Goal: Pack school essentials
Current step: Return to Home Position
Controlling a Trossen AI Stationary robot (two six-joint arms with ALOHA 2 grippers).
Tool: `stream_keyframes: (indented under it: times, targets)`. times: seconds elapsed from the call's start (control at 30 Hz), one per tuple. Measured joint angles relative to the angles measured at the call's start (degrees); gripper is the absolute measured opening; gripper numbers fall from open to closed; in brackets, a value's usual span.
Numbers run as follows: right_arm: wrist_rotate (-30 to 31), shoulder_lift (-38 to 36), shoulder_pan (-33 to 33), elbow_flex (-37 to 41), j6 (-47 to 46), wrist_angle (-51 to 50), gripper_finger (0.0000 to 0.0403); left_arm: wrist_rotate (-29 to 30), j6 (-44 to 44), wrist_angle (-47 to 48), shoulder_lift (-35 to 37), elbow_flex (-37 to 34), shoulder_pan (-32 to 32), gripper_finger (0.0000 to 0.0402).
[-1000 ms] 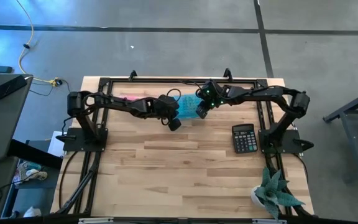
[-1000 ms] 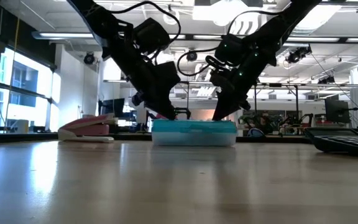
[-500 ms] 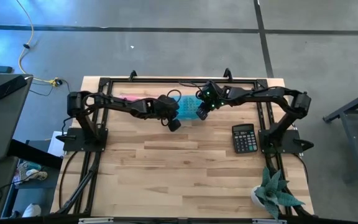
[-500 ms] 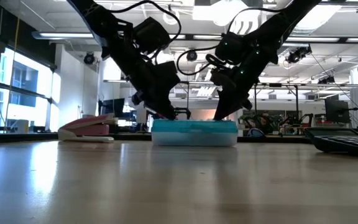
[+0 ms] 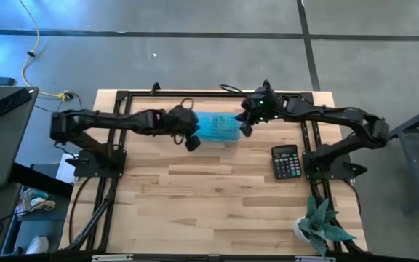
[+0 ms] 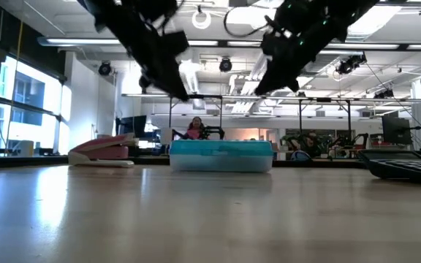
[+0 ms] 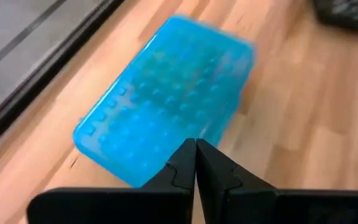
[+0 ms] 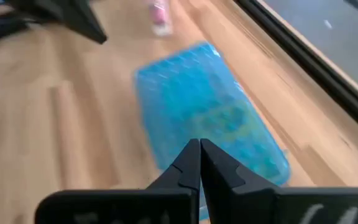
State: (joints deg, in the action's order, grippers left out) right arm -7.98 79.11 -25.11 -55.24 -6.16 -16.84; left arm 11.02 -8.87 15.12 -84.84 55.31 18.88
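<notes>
Box untouched, between both arms' pinched fingers

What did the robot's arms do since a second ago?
Both lifted off the blue supply box, both shut, holding nothing. The box stayed closed on the table; the calculator did not move.

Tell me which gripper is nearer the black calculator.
Right. The right gripper hangs by the end of the blue box facing the calculator; the left gripper is at its other end.
</notes>
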Motion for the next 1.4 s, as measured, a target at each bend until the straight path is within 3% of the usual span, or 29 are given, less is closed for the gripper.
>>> stream_keyframes:
  times: [0.17,0.43,0.63,0.77,0.93,1.13,1.4]
  targets:
    - [-2.36,-6.95,3.37,-0.02,4.85,-1.81,0.0000,-0.01,-0.41,0.09,8.68,-2.31,-4.88,0.0003]
    - [-2.37,-13.20,10.56,0.40,8.72,-2.10,0.0000,-1.86,-0.52,-18.60,21.56,-16.76,-11.91,0.0001]
    - [-2.20,-16.99,13.61,12.11,6.02,8.64,0.0000,-2.05,-4.94,-26.97,29.36,-28.71,-14.77,0.0001]
    - [-1.82,-21.61,13.91,20.09,3.43,14.69,0.0000,-2.02,-6.91,-29.35,34.36,-34.70,-17.21,0.0000]
    - [-0.56,-30.15,13.07,26.03,1.89,15.36,0.0000,-1.52,-8.40,-34.27,40.80,-42.22,-20.14,0.0000]
    - [-0.54,-41.73,11.40,28.11,2.35,14.63,0.0000,-1.50,-9.49,-40.42,48.08,-50.00,-22.04,0.0000]
    - [-0.49,-54.20,10.80,28.11,2.74,7.90,0.0000,-1.55,-9.59,-40.00,56.94,-53.86,-22.85,0.0001]
